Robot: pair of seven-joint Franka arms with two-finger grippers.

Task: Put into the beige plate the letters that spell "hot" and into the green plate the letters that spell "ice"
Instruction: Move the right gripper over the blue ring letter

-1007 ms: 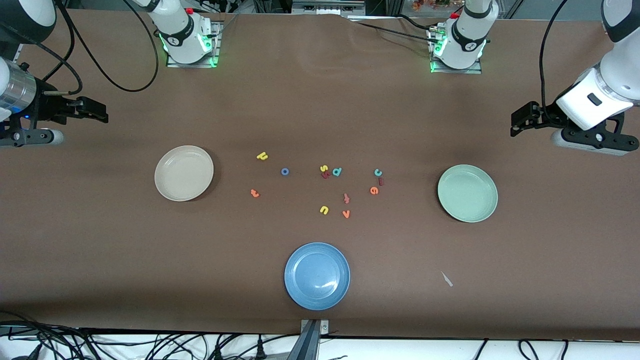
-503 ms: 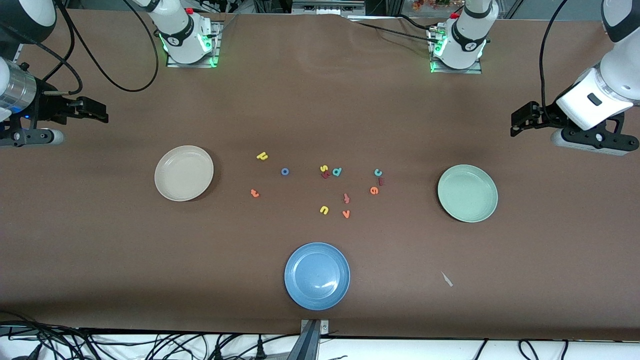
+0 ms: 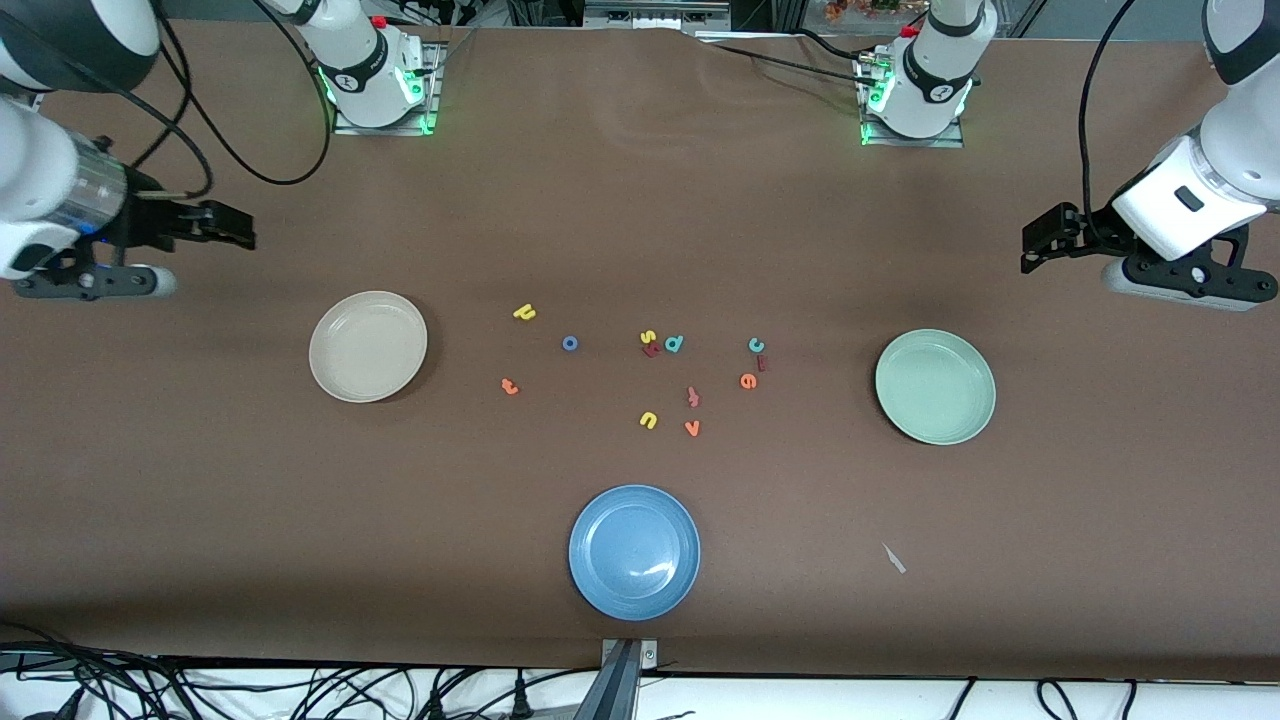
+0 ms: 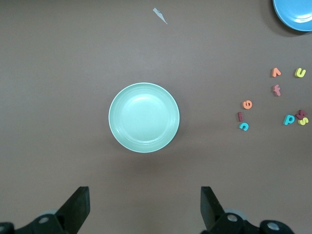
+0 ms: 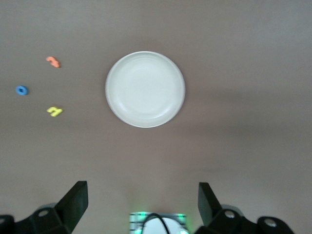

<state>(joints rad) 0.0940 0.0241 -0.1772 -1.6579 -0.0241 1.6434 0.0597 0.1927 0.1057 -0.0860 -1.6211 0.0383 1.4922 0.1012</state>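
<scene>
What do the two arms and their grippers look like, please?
Both arms have glossy white shells with black joints and black cables looping off them. The left gripper and right gripper are black, with blunt two-finger jaws. Green lights glow at both bases.

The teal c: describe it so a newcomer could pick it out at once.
Start at the green plate toward the left arm's end of the table, then look to the nearest cluster of three tiny letters beside it. The teal c is the one farthest from the front camera, above the dark red i and orange e. It alone there is teal and curved open.
</scene>
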